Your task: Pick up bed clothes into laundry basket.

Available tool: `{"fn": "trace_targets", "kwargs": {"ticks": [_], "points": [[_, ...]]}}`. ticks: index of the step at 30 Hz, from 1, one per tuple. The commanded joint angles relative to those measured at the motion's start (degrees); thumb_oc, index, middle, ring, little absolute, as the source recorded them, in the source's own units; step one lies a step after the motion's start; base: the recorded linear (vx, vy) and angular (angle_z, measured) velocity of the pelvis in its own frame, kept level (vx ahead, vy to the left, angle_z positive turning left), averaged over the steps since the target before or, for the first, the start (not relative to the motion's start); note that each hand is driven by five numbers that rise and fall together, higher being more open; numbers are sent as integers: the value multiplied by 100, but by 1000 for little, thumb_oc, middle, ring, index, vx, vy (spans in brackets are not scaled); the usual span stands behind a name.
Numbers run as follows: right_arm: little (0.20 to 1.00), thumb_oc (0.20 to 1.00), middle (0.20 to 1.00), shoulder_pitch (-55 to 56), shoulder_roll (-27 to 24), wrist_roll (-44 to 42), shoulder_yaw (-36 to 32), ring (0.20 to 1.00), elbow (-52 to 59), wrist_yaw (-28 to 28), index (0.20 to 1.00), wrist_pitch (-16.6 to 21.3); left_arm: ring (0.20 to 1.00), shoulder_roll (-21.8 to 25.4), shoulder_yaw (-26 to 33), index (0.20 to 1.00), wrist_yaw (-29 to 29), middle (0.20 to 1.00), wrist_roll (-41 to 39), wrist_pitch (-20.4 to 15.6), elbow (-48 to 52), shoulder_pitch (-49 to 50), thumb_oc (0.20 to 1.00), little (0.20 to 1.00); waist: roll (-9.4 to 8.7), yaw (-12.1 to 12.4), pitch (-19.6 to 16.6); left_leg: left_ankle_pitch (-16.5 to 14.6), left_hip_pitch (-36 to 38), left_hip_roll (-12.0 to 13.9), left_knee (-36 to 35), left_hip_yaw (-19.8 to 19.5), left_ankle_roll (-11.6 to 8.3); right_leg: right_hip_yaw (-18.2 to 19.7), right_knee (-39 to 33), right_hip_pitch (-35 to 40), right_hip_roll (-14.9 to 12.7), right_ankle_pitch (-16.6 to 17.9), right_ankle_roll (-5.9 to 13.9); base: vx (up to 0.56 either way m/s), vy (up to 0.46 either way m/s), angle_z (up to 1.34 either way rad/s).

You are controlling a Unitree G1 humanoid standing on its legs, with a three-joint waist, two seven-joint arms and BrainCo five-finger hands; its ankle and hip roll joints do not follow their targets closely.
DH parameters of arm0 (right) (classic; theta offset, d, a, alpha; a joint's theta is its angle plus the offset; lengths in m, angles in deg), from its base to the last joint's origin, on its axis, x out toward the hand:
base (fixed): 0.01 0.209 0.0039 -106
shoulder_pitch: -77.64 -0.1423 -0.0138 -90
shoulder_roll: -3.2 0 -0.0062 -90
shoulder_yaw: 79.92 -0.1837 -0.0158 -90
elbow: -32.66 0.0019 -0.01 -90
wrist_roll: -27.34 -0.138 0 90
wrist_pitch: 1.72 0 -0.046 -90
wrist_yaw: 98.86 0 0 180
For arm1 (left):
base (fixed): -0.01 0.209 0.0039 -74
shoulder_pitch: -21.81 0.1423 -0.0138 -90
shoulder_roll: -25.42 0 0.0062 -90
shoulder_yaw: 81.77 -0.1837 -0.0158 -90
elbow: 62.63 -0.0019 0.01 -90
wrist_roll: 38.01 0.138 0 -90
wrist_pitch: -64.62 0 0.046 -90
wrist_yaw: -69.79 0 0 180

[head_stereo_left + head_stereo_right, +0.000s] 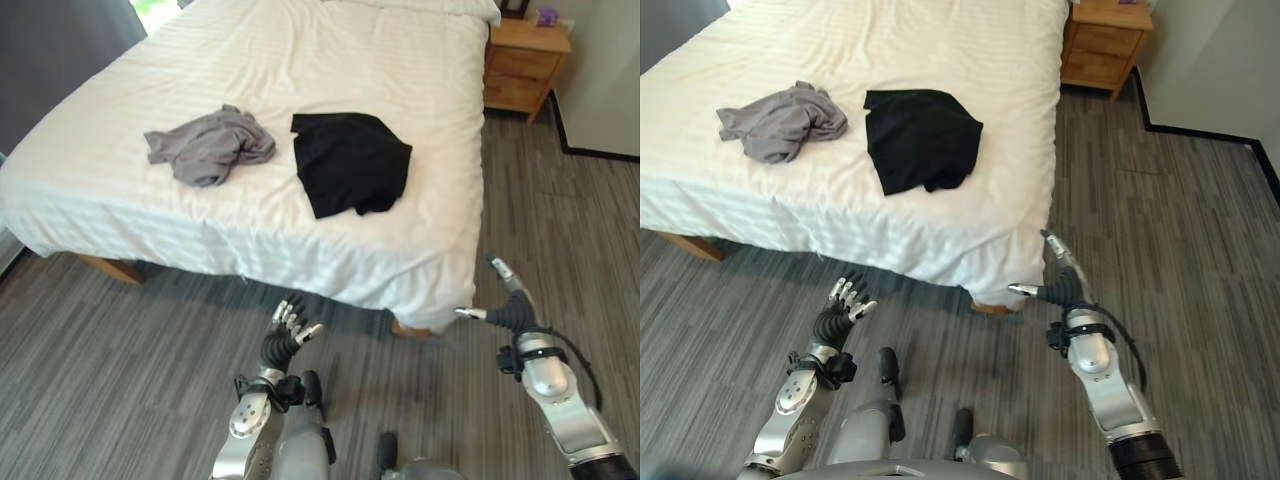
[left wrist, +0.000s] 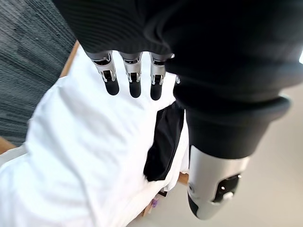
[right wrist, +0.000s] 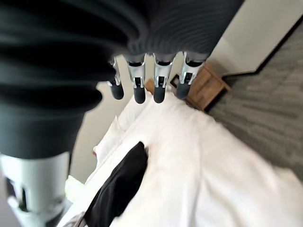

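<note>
A crumpled grey garment (image 1: pixel 210 146) and a flat black garment (image 1: pixel 350 160) lie side by side on the white bed (image 1: pixel 300 60), near its foot edge. My left hand (image 1: pixel 285 335) hovers over the floor in front of the bed, fingers relaxed and holding nothing. My right hand (image 1: pixel 512 312) is raised off the bed's right corner, fingers straight, also with nothing in it. The black garment (image 2: pixel 163 142) shows past the left hand's fingers (image 2: pixel 135 75) in the left wrist view, and the black garment (image 3: pixel 118 189) lies beyond the right hand's fingers (image 3: pixel 158 80) in the right wrist view.
A wooden nightstand (image 1: pixel 522 62) stands right of the bed's head, with a small purple thing (image 1: pixel 546 16) on top. Grey plank floor (image 1: pixel 110 370) runs along the foot and right side of the bed. A dark wall (image 1: pixel 50 50) is at the left.
</note>
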Motion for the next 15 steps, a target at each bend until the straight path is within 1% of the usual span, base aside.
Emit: {"fn": "trace_targets", "kwargs": {"ticks": [1, 2, 3, 4, 5, 6, 7, 8, 9, 10, 11, 12, 13, 14, 15], "points": [[1000, 1000, 1000, -334, -580, 429, -677, 1000, 575, 503, 1000, 170, 1000, 243, 79, 1000, 60, 1000, -304, -176, 689, 261, 1000, 1000, -136, 145, -348, 892, 609, 205, 71, 334, -387, -120, 67, 267, -869, 28, 1007, 379, 214, 3], [1000, 1000, 1000, -429, -826, 579, -827, 1000, 533, 607, 1000, 135, 1000, 308, 78, 1000, 98, 1000, -295, -153, 702, 323, 1000, 1000, -203, 161, -408, 844, 682, 140, 102, 400, -372, -136, 67, 394, -968, -2, 1067, 333, 183, -2], [1000, 1000, 1000, -529, -947, 702, -887, 1000, 468, 667, 1000, 67, 1000, 360, 79, 1000, 107, 1000, -270, -140, 699, 336, 1000, 1000, -223, 197, -466, 848, 706, 124, 98, 465, -339, -120, 67, 414, -1014, 79, 1079, 296, 174, -3], [1000, 1000, 1000, -668, -1072, 776, -959, 1000, 332, 792, 1000, 17, 1000, 425, 98, 1000, 101, 1000, -231, -126, 695, 343, 1000, 1000, -322, 239, -505, 799, 770, 36, 110, 538, -295, -138, 74, 478, -1120, 160, 1142, 152, 90, -8], [1000, 1000, 1000, -673, -1074, 776, -956, 1000, 327, 794, 1000, 19, 1000, 425, 100, 1000, 101, 1000, -231, -125, 696, 342, 1000, 1000, -320, 245, -507, 801, 770, 40, 108, 546, -294, -128, 74, 471, -1120, 164, 1142, 288, 222, 12], [1000, 1000, 1000, -1117, -1222, 634, -1052, 1000, -36, 1032, 1000, -53, 1000, 624, 239, 1000, 80, 1000, -105, -92, 647, 360, 1000, 1000, -526, 382, -536, 509, 1016, -242, 67, 605, -85, -128, 955, 233, -1375, 536, 1366, 261, 206, 27], [1000, 1000, 1000, -1218, -1269, 481, -1017, 1000, -207, 1035, 1000, -38, 1000, 698, 294, 1000, 78, 1000, -69, -87, 593, 383, 1000, 1000, -592, 408, -495, 402, 1102, -331, 55, 560, -45, -115, 1350, 38, -1444, 785, 1450, 251, 209, 43], [1000, 1000, 1000, -1245, -1273, 473, -1003, 1000, -229, 1042, 1000, -28, 1000, 698, 304, 1000, 79, 1000, -70, -87, 593, 376, 1000, 1000, -587, 414, -501, 430, 1086, -323, 41, 577, -34, -96, 1357, 1, -1438, 805, 1449, 151, 123, 44], [1000, 1000, 1000, -1541, -1275, 141, -768, 1000, -581, 972, 1000, 5, 1000, 830, 398, 1000, 74, 1000, -74, -84, 443, 372, 1000, 1000, -622, 438, -403, 322, 1171, -387, 4, 499, 51, 41, 2115, -489, -1452, 1145, 1529, 143, 101, 28], [1000, 1000, 1000, -1672, -1248, 41, -660, 1000, -723, 934, 1000, 7, 1000, 870, 466, 1000, 83, 1000, -84, -81, 374, 391, 1000, 1000, -600, 469, -386, 246, 1217, -365, -23, 479, 71, 11, 2303, -698, -1463, 1196, 1538, 234, 107, 25], [1000, 1000, 1000, -1742, -1228, -11, -553, 1000, -880, 876, 1000, -10, 1000, 895, 502, 1000, 93, 1000, -113, -72, 317, 399, 1000, 1000, -590, 515, -367, 195, 1252, -363, -24, 448, 72, -33, 2312, -855, -1466, 1166, 1502, 138, 25, 21], [1000, 1000, 1000, -1775, -1232, -18, -530, 1000, -911, 880, 1000, 1, 1000, 895, 513, 1000, 96, 1000, -118, -74, 313, 397, 1000, 1000, -594, 500, -370, 187, 1246, -363, -24, 443, 69, -37, 2333, -866, -1468, 1147, 1500, 269, 17, 31], [1000, 1000, 1000, -1829, -1253, -91, -348, 1000, -1316, 759, 1000, -73, 1000, 905, 578, 1000, 132, 1000, -206, -57, 249, 417, 1000, 1000, -613, 520, -303, 119, 1316, -421, -24, 314, 44, -127, 1984, -1079, -1365, 877, 1367, 199, -2, 43], [1000, 1000, 1000, -1859, -1259, -100, -323, 1000, -1350, 764, 1000, -60, 1000, 904, 587, 1000, 136, 1000, -211, -56, 248, 420, 1000, 1000, -606, 489, -311, 108, 1312, -409, -24, 289, 31, -158, 1963, -1057, -1352, 864, 1356, 379, -10, 45], [1000, 1000, 1000, -1938, -1189, -223, -55, 1000, -1928, 655, 1000, -208, 1000, 930, 628, 1000, 180, 1000, -320, -18, 231, 467, 1000, 1000, -578, 484, -247, 32, 1374, -447, -24, 162, -6, -194, 1380, -1245, -1146, 623, 1205, 294, -40, 68]]}}
